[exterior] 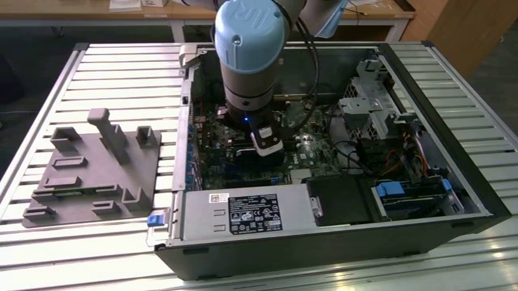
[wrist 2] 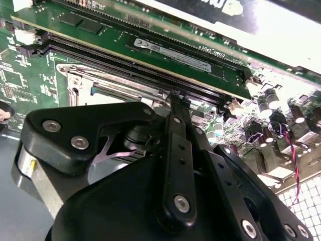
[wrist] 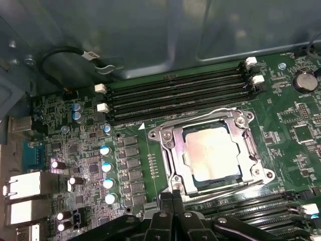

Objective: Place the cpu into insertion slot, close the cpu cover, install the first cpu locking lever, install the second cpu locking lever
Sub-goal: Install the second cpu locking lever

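The cpu [wrist: 214,152] sits in the insertion slot [wrist: 173,165] with the cpu cover [wrist: 251,145] down around it. Levers' state unclear. Gripper [wrist: 172,197] hovers just beside the socket, fingers pressed together, holding nothing.

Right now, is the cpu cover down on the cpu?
Touching. In the first wrist view the cpu cover lies flat around the cpu, its frame overlapping the chip's edges, face showing through the window.

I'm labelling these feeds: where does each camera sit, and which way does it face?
Exterior view: off the arm, above, looking down into the open computer case; the arm shows.
First wrist view: on the arm, facing the cpu under its cpu cover; the hand shows.
Second wrist view: behind the hand, facing the memory slots.
Both wrist views share hand and cover.
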Tool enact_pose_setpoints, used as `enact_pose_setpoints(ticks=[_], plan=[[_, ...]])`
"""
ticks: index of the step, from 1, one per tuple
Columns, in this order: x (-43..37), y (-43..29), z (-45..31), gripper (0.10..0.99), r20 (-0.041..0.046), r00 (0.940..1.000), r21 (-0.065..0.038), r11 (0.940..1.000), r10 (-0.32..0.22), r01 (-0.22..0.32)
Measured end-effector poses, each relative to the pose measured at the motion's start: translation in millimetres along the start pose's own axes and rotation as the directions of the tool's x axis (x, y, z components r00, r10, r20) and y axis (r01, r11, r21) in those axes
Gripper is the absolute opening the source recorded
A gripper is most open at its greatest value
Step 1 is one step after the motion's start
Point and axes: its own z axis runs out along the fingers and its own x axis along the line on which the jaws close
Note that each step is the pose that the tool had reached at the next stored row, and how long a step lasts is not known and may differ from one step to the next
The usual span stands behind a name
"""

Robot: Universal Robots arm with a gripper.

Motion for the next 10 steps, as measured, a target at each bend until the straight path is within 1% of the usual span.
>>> enact_pose_setpoints(ticks=[10], plan=[[1.4, 0.7, 4.2, 0.106, -0.0003, 1.0, -0.001, 1.0, 0.0, 0.0]])
